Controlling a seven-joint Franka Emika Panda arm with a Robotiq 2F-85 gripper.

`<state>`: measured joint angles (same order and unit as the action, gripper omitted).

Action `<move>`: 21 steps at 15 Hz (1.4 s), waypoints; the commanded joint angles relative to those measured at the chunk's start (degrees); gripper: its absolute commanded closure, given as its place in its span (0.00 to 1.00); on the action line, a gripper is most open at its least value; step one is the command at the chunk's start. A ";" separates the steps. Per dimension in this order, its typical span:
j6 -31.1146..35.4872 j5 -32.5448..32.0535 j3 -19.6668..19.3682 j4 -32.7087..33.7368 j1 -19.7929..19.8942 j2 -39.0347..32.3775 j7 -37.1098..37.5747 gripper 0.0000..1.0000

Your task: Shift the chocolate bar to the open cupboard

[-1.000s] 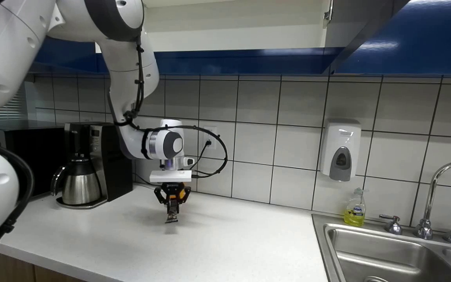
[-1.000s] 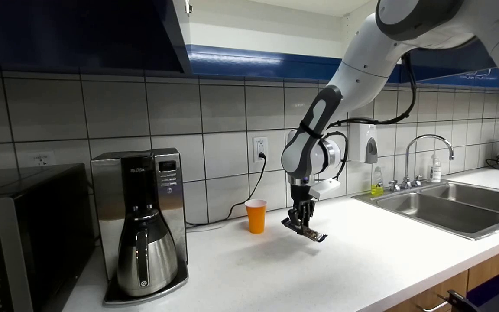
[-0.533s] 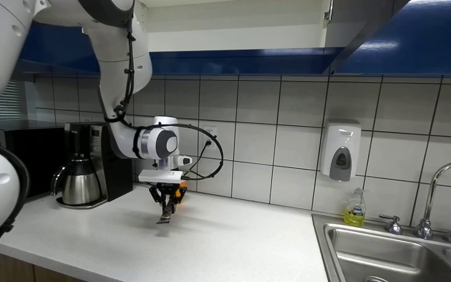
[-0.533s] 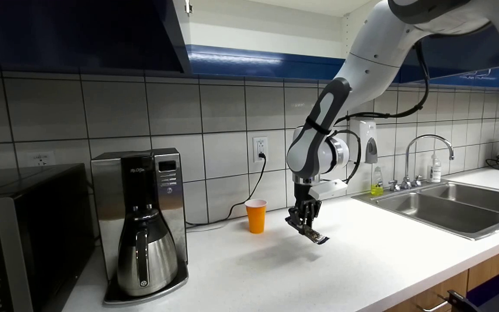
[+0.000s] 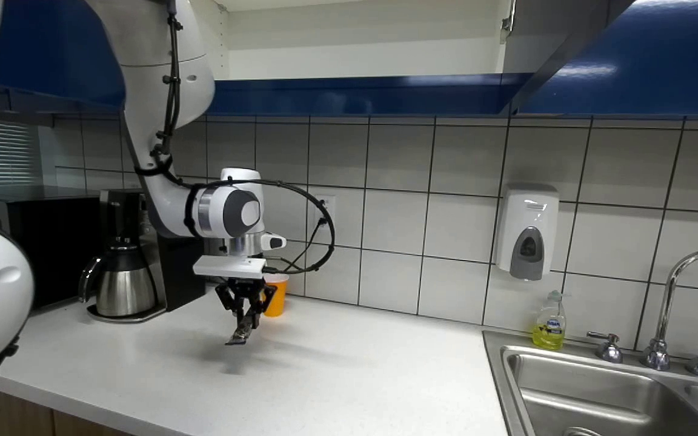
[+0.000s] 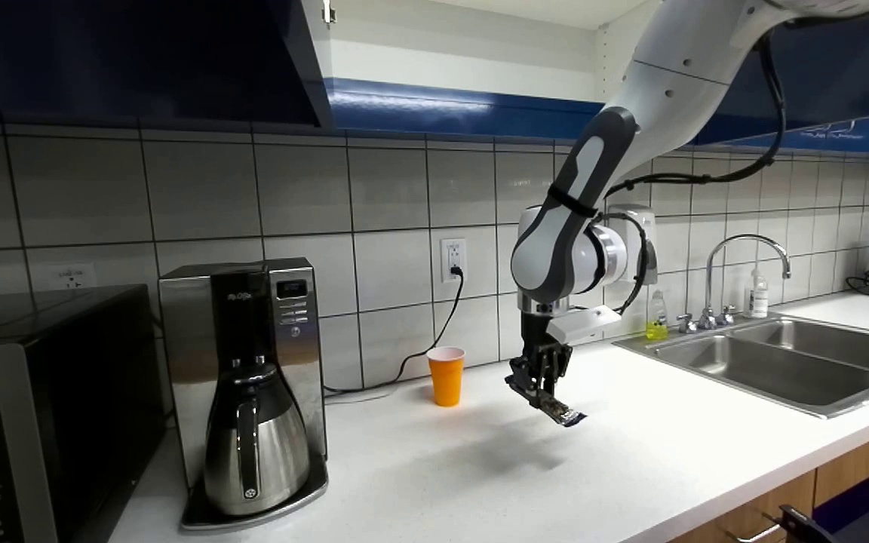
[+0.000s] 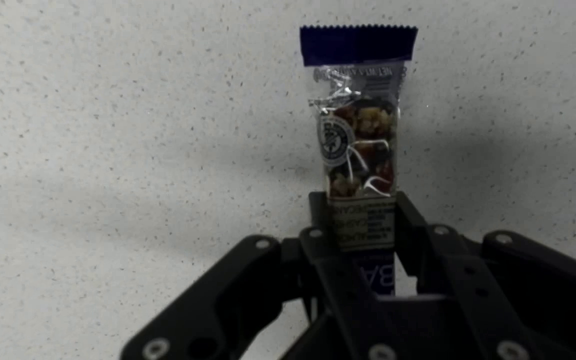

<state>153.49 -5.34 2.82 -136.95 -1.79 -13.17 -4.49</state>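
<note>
The chocolate bar is a thin wrapped bar with dark blue ends and a clear middle showing nuts. It is in my gripper in both exterior views, bar [image 5: 242,335] and bar [image 6: 564,412], and in the wrist view [image 7: 360,135]. My gripper [image 5: 247,320], also in the wrist view [image 7: 360,215], points down and is shut on the bar's sides, near its middle. The bar is held tilted above the white counter, its shadow apart from it. The open cupboard [image 5: 361,57] has a pale interior and blue rim, above and behind the gripper, and shows in an exterior view [image 6: 465,68].
An orange cup [image 6: 446,377] stands near the tiled wall behind the gripper. A coffee maker [image 6: 242,392] and black microwave [image 6: 57,392] stand on one side. The sink [image 6: 774,354] and soap bottle [image 6: 657,317] are on the other. The open blue cupboard door [image 5: 628,66] juts outward.
The arm and gripper have moved away from the wall and orange cup, toward the counter's front, with the bar still held. More of the cup shows behind the gripper in an exterior view.
</note>
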 commanded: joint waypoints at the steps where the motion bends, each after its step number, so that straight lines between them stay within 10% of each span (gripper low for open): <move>1: 0.09 -0.77 -0.62 -6.61 -0.93 7.33 2.82 0.92; 21: -3.13 0.25 0.70 -17.43 -0.35 34.53 4.30 0.92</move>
<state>152.80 -5.47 2.93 -153.74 -2.04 15.63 -2.20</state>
